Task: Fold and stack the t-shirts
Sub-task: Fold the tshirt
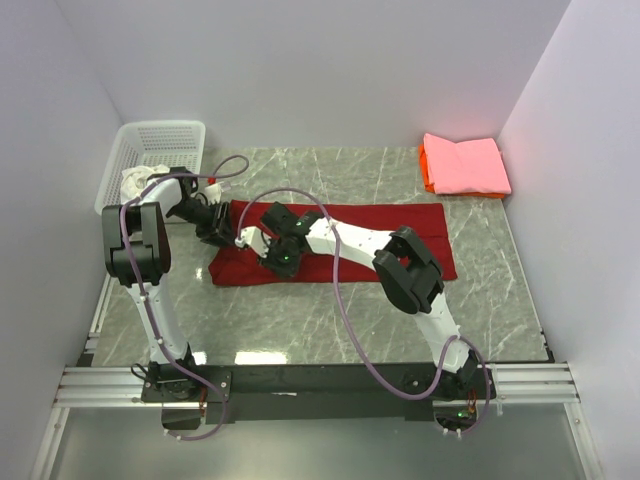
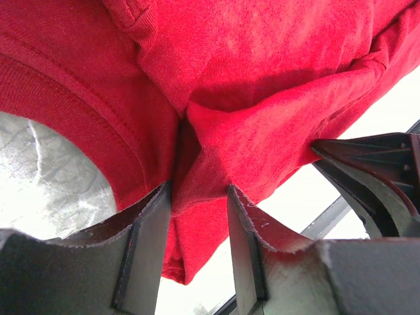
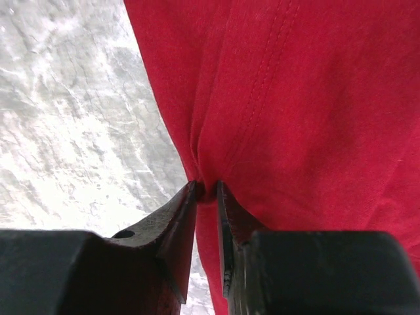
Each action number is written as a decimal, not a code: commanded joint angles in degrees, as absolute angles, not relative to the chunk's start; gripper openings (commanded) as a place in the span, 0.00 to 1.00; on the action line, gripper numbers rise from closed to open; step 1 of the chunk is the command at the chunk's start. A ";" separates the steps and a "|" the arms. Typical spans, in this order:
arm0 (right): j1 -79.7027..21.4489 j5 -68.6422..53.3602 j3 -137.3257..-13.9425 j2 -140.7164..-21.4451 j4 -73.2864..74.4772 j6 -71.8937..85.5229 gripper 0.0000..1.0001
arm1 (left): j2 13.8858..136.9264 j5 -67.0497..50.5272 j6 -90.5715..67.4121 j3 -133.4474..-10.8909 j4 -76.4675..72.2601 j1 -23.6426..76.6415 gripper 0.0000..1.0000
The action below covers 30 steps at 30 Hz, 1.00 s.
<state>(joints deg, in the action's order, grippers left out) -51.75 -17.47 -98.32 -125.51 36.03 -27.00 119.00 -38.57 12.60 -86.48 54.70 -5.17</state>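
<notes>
Shirt's place: the deep red t-shirt (image 1: 380,215) lies flat across the middle of the marble table (image 1: 330,175) as a long band, its long axis running left to right.
Direction from the grippers: both grippers sit at the band's left end. The rest of the cloth stretches off to the right, partly under the right arm.
Left gripper (image 2: 199,190): clamped on a bunched pleat of red cloth just beside the ribbed neckline, at the far side of that end.
Right gripper (image 3: 207,187): pinching a thin fold at the shirt's edge, with bare marble to one side of it. It is at the near side of the same end.
Nearer arm: the left arm is closer to this end, while the right reaches well across to it.
Look of the shirt: soft jersey, one colour, stitched hems, gathered into wrinkles where it is pinched.
Next move, as I judge it: the held end should travel rightward along the long axis, both corners level.
Finished pile: a pink t-shirt (image 1: 465,165) lies folded on an orange t-shirt (image 1: 425,178) in the far right corner, well apart.
Far left: a white lattice basket (image 1: 165,128).
</notes>
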 commanded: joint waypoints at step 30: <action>-49.13 -17.67 -106.52 -122.87 38.93 -27.42 0.00 | 118.39 -40.60 14.50 -92.28 61.08 -5.01 0.18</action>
